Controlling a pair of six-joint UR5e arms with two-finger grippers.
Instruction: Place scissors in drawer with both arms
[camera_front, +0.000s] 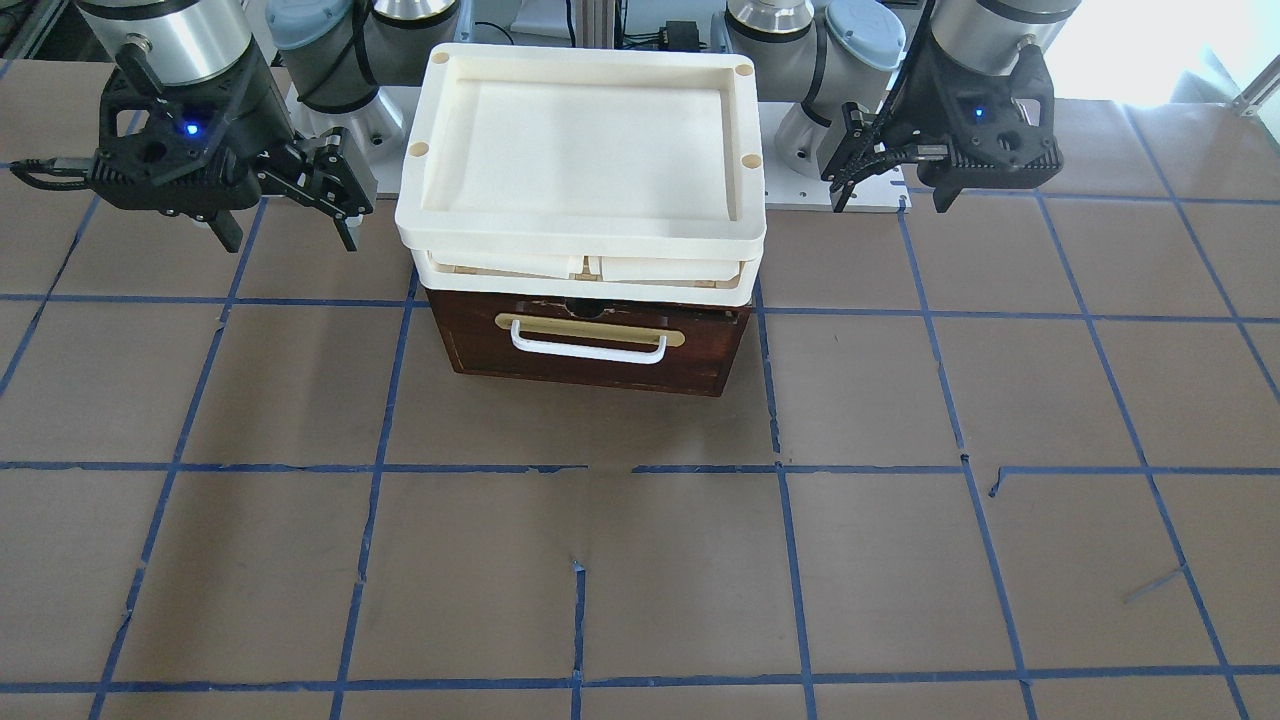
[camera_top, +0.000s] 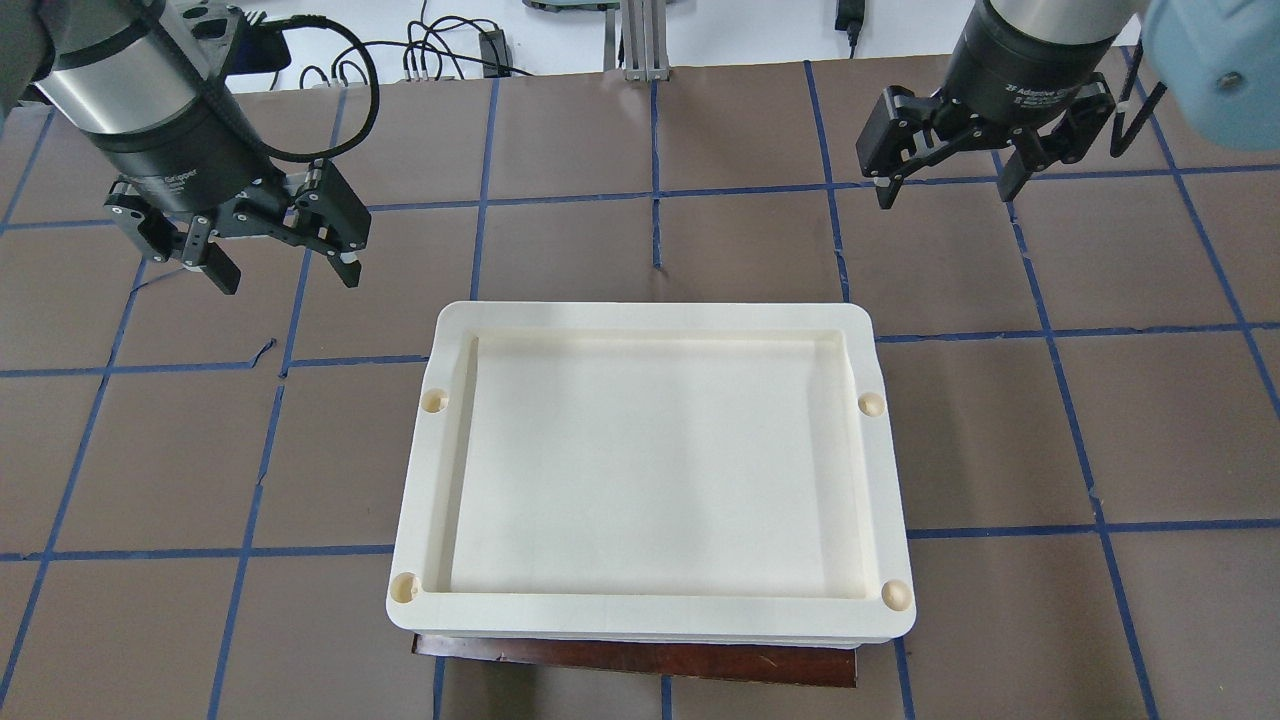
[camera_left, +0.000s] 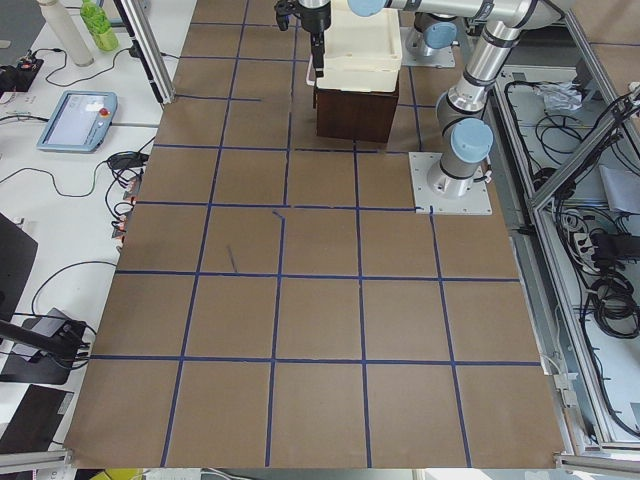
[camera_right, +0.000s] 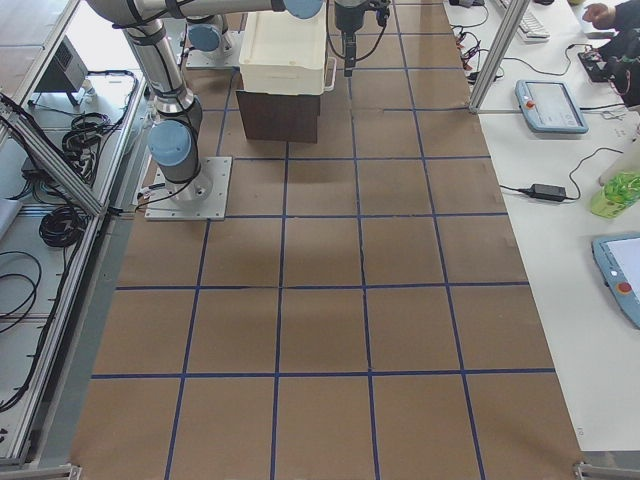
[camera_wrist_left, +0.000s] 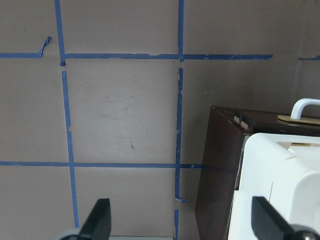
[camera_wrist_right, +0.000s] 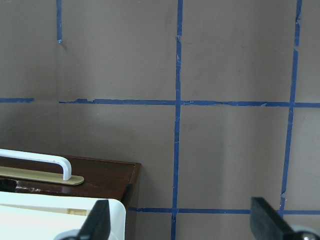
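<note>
The dark reddish-brown drawer (camera_front: 590, 345) stands mid-table, looking closed, with its white bar handle (camera_front: 588, 347) facing away from the robot. It also shows in the left wrist view (camera_wrist_left: 220, 165) and the right wrist view (camera_wrist_right: 105, 175). The scissors show in no view. My left gripper (camera_top: 288, 278) is open and empty, hovering above the table beyond the drawer's left side. My right gripper (camera_top: 947, 193) is open and empty, hovering beyond its right side. Neither touches anything.
Cream plastic trays (camera_top: 430, 470) are stacked on top of the drawer box and overhang it. The brown table (camera_front: 640, 580) carries a blue tape grid. Arm bases (camera_left: 455, 170) sit behind the box. Tablets and cables lie on side benches.
</note>
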